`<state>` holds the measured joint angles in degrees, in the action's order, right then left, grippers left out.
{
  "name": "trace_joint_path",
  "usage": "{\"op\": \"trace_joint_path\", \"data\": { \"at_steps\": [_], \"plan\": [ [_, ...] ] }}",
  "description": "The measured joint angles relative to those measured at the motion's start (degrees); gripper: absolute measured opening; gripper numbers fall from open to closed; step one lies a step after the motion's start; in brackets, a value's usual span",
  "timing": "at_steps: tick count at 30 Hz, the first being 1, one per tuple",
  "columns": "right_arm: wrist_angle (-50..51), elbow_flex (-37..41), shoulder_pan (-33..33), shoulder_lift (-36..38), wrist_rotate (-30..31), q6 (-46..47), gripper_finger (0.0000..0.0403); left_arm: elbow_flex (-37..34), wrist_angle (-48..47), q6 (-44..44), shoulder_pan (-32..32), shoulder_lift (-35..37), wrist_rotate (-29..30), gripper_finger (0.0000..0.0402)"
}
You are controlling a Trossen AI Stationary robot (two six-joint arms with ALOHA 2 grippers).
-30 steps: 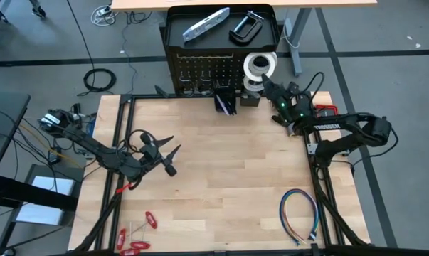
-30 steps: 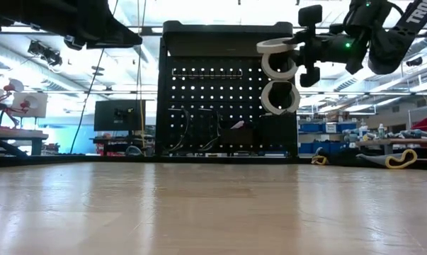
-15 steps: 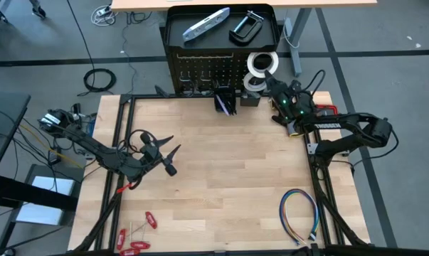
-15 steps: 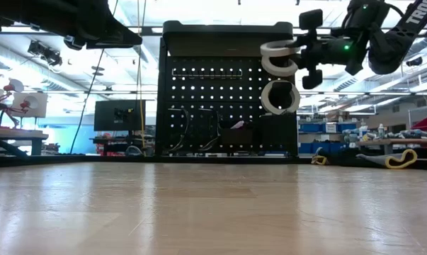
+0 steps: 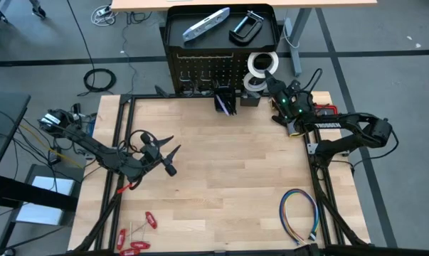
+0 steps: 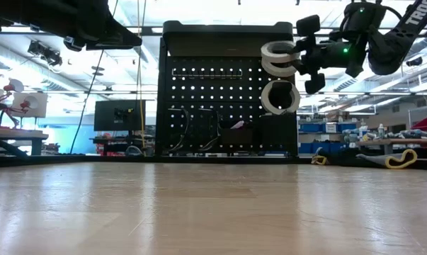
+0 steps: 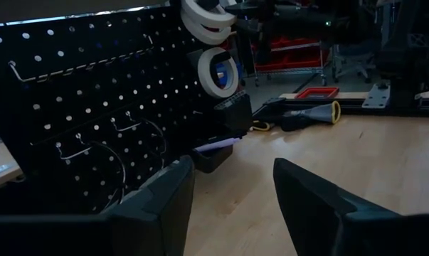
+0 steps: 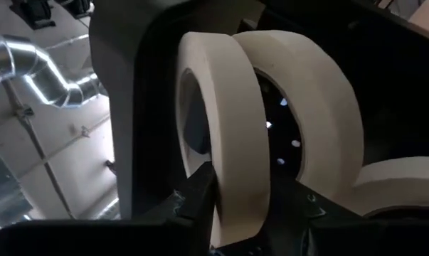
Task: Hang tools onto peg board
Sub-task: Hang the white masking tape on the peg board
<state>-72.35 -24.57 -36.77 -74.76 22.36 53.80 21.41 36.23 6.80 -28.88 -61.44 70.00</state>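
We saw the peg board (image 6: pixel 220 92) unmoved at the table's far edge. The right gripper (image 6: pixel 303 57), fingers around a white tape roll (image 6: pixel 278 51), had edged it closer against the board's upper right, above another roll (image 6: pixel 279 98). The left gripper (image 5: pixel 168 153) stayed spread wide, empty, over the table's left.

Matt paper tape roll (image 8: pixel 225 142), wooden table (image 5: pixel 221 171)

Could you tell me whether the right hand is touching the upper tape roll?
Touching. The right wrist view shows the right hand with its fingers on either side of the upper tape roll's rim, pressed against it at the peg board.
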Motion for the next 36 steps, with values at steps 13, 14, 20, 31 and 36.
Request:
{"op": "trace_joint_path", "data": {
  "at_steps": [13,14,20,31,36],
  "plan": [
    [1.66,0.26,-0.28,-0.22,2.69,-6.26,0.0154,-0.02,-0.24,-0.04,0.00,0.00,0.00,0.0198],
    [2.11,0.26,-0.42,-0.22,2.67,-6.26,0.0158,-0.02,-0.23,-0.04,0.00,0.01,0.00,0.0198],
    [6.21,0.26,-1.41,-0.22,2.63,-7.43,0.0182,-0.02,-0.24,-0.04,0.00,0.01,0.00,0.0198],
    [5.76,0.23,-1.51,-0.17,1.81,-17.68,0.0246,-0.04,-0.25,-0.10,-0.58,0.01,0.00,0.0198],
    [5.17,0.23,-0.49,0.12,1.01,-22.01,0.0251,-0.04,-2.01,-0.19,-1.25,0.00,0.02,0.0198]
  ]
}}
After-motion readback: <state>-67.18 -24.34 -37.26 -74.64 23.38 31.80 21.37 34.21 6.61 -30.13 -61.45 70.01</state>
